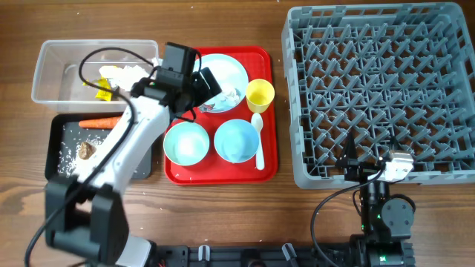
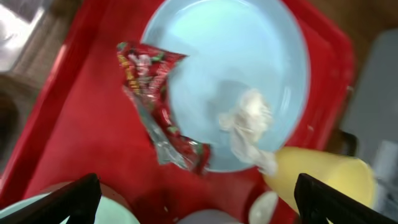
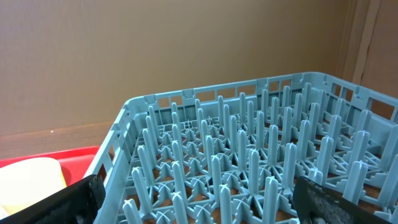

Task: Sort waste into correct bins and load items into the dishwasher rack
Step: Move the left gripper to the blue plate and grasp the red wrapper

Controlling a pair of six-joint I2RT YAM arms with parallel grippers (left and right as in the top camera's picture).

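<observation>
Risk at pickup: the left gripper (image 2: 196, 202), jaws spread wide and empty, is poised above the red wrapper (image 2: 158, 106), draped over the rim of the light blue plate (image 2: 242, 50). The crumpled tissue (image 2: 249, 118) nearby could be pinched along, or the plate dragged. The right gripper (image 3: 196, 202), equally wide, is parked at the dishwasher rack (image 3: 249, 155).

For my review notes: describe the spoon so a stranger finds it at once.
In the overhead view, find the flat red tray in the middle of the table. Along its right edge, below the yellow cup and beside a blue bowl, lies the spoon. It alone is white, long and thin; its neighbours are round and coloured.
</observation>
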